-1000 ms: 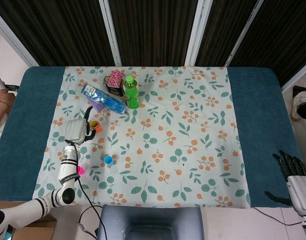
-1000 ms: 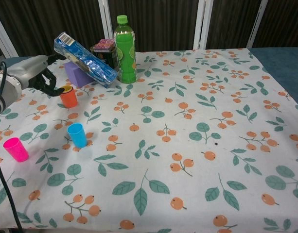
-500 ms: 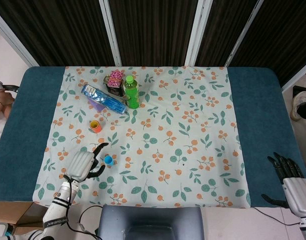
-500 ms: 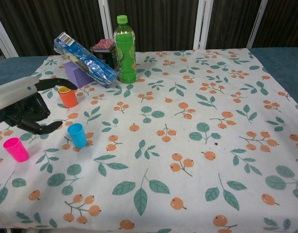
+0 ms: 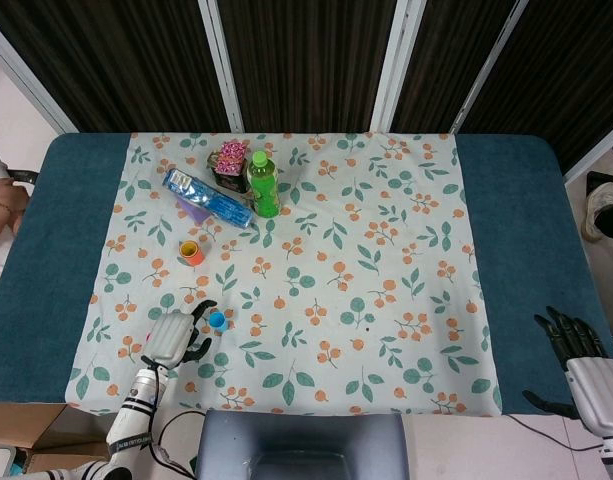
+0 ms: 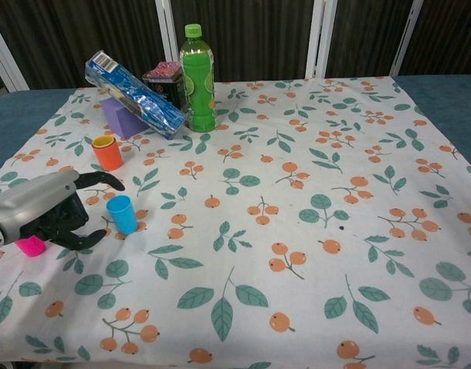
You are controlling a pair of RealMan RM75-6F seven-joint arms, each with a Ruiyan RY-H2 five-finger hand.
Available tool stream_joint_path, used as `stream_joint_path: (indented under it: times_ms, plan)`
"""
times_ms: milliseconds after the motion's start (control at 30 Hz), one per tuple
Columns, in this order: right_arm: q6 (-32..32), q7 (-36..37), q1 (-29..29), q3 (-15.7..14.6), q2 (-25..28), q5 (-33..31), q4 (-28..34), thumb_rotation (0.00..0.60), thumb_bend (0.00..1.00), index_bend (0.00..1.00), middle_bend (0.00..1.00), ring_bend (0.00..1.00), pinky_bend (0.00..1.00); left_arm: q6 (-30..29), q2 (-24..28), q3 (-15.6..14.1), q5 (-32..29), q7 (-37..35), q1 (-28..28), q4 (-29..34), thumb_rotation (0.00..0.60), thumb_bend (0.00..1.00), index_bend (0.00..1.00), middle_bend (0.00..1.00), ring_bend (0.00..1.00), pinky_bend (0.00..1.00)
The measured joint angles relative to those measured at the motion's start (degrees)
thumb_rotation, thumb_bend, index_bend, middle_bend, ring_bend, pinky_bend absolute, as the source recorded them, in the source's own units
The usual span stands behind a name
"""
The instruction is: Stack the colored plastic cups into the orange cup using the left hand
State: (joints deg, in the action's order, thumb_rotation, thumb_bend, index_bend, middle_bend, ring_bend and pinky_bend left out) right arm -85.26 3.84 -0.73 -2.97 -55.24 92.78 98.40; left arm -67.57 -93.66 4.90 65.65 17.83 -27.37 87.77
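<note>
The orange cup [image 5: 190, 252] [image 6: 107, 152] stands upright at the left of the cloth, with a yellow rim showing inside it. A blue cup [image 5: 217, 320] [image 6: 121, 214] stands nearer the front. My left hand [image 5: 174, 338] [image 6: 44, 212] hovers just left of the blue cup, fingers apart and curved toward it, holding nothing. In the chest view the pink cup [image 6: 31, 247] peeks out from behind that hand. My right hand [image 5: 574, 345] hangs off the table's right front corner, fingers spread and empty.
At the back left stand a green bottle [image 5: 262, 185] [image 6: 197, 77], a blue snack packet [image 5: 206, 198] [image 6: 134, 94] leaning on a purple block [image 6: 120, 118], and a dark tin [image 5: 230, 163] [image 6: 163, 80]. The floral cloth [image 5: 366, 270] covers the table's middle.
My left hand has left the orange cup, come toward the table's front edge, and now sits beside the blue cup. The right hand has barely moved.
</note>
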Motion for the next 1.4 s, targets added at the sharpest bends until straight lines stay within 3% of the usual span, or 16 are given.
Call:
stream_joint_path:
  times_ms: [300,767,900,1133,1267,1400]
  plan:
    - [-0.2,0.3,0.0,0.0,0.1,0.0,0.0,0.600,0.15,0.00,0.00,0.00,0.00,1.7,-2.2,1.7,-0.7,-0.4,-0.9,-2.6,0.600,0.36,0.33,1.00,1.00,1.00]
    - [-0.5,0.9,-0.1,0.1,0.3,0.0,-0.1,0.600,0.15,0.00,0.00,0.00,0.00,2.5,-4.5,3.8,-0.9,-1.5,-1.9,-5.7,0.600,0.36,0.57,1.00,1.00,1.00]
    - [-0.5,0.9,-0.1,0.0,0.3,0.1,-0.1,0.600,0.15,0.00,0.00,0.00,0.00,2.0,-4.3,4.9,-0.5,-2.2,-2.1,-5.5,0.600,0.36,0.60,1.00,1.00,1.00]
    - [-0.9,1.4,-0.3,0.1,0.5,0.0,-0.1,0.600,0.15,0.00,0.00,0.00,0.00,-0.1,-2.2,11.5,-0.6,-2.6,-4.0,-5.6,0.600,0.36,0.60,1.00,1.00,1.00]
    - [-1.3,1.5,-0.4,0.3,0.6,-0.3,-0.2,0.600,0.15,0.00,0.00,0.00,0.00,0.0,-1.8,16.4,-3.4,-2.8,-6.4,-9.5,0.600,0.36,0.60,1.00,1.00,1.00]
    - [-1.2,1.4,-0.4,0.4,0.6,-0.6,-0.2,0.600,0.15,0.00,0.00,0.00,0.00,1.0,-2.9,18.7,-5.5,-3.0,-8.9,-14.6,0.600,0.36,0.60,1.00,1.00,1.00]
